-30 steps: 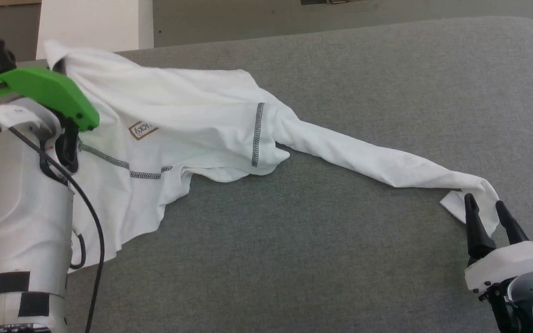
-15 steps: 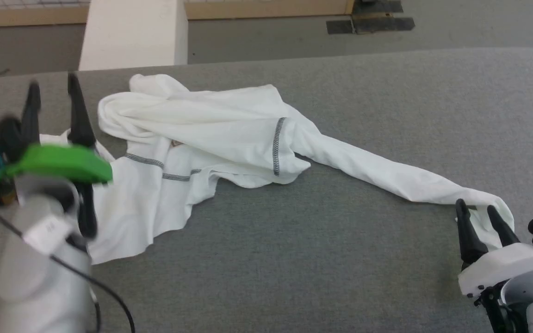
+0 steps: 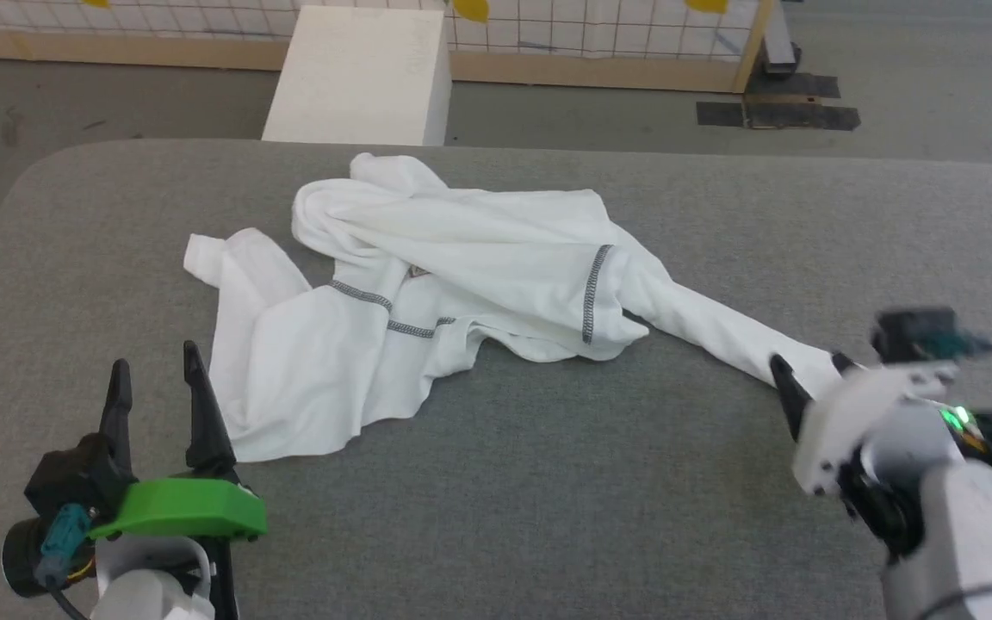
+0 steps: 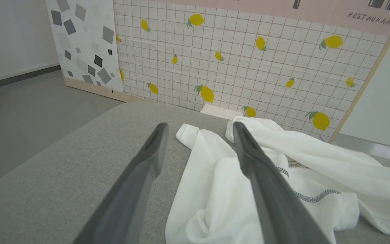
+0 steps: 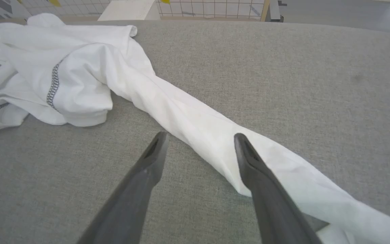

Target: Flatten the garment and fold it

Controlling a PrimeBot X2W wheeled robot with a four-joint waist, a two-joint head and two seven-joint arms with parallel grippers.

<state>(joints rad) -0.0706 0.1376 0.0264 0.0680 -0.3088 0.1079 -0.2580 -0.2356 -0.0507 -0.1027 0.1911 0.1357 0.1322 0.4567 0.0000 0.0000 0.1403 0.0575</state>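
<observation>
Left gripper (image 3: 156, 400) first: jaws wide apart with nothing between them, held well above the near left of the grey table (image 3: 548, 517), just off the near-left hem of the garment (image 3: 461, 250). In the left wrist view the left gripper (image 4: 200, 130) looks along the cloth and touches none of it. That's the big change. A second ago it was pinched shut on the far-left part of the shirt and holding it up in the air; since then it has let go and backed off toward the near edge, and the fabric has slumped into a heap. The top layer has flopped over, so the LUCKY patch (image 4: 295, 165) only peeks out from under a fold. Right gripper (image 3: 810, 370) is spread open too. A second ago it sat at the cuff end; now it's a bit further in, and from its own camera the right gripper (image 5: 200, 137) hovers over the long sleeve (image 5: 188, 118), one finger above the cloth and the other above bare table. The shirt lies mid-table, bunched toward the far side, one sleeve dragged out to the right and the other poking out to the left, with a white box (image 3: 358, 77) on the floor beyond. So I'd say flattening is barely underway, and both hands need fresh grabs before any folding.
</observation>
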